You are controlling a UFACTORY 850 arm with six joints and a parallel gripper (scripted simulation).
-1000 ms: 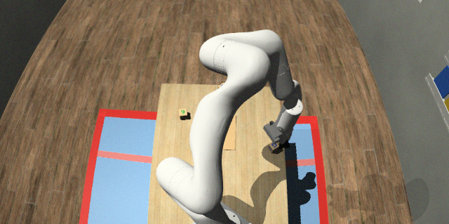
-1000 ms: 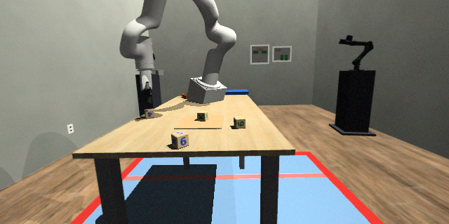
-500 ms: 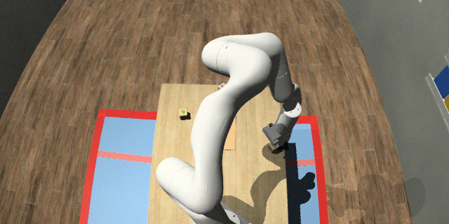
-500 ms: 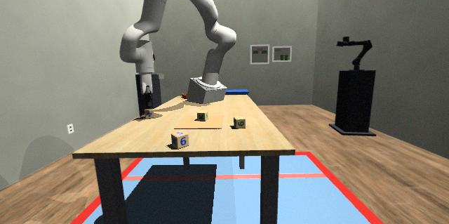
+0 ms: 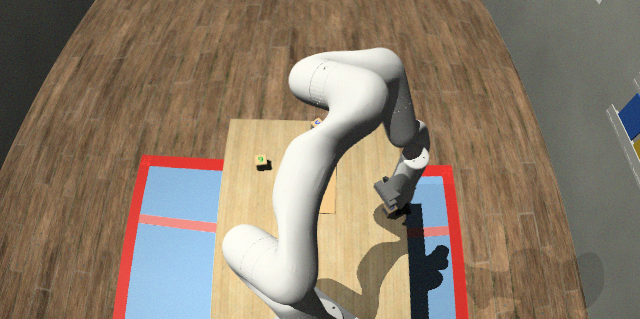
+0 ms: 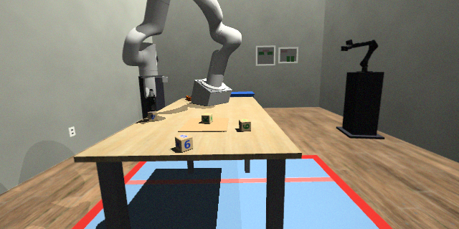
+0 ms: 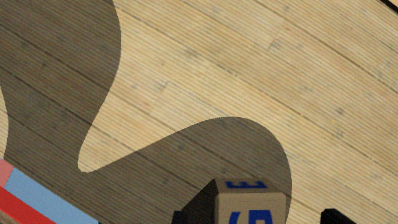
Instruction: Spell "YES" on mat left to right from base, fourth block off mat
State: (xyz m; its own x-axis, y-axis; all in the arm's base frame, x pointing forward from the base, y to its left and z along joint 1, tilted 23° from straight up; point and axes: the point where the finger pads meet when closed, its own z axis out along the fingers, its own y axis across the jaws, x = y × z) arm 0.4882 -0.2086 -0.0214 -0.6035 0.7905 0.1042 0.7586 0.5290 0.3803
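My gripper (image 5: 394, 205) (image 7: 252, 216) is open at the table's right edge in the top view. Its fingers stand either side of a blue-lettered block (image 5: 389, 211) (image 6: 153, 116) (image 7: 250, 204); the wrist view shows a G-like letter on its large face and an E on the narrow one. A green-lettered block (image 6: 206, 118) is on the mat (image 5: 328, 201) (image 6: 186, 127), hidden by the arm in the top view. Another green-lettered block (image 5: 261, 161) (image 6: 244, 125) sits off the mat. A blue-lettered block (image 5: 317, 123) (image 6: 183, 143) is at the far table end, top letter unclear.
The arm (image 5: 300, 199) (image 6: 158, 3) stretches over the table (image 5: 245, 199) (image 6: 136, 144) and covers much of the mat in the top view. The table edge is close beside the gripper. A small orange thing (image 6: 188, 97) and a blue thing (image 6: 244, 94) show at the back of the exterior view.
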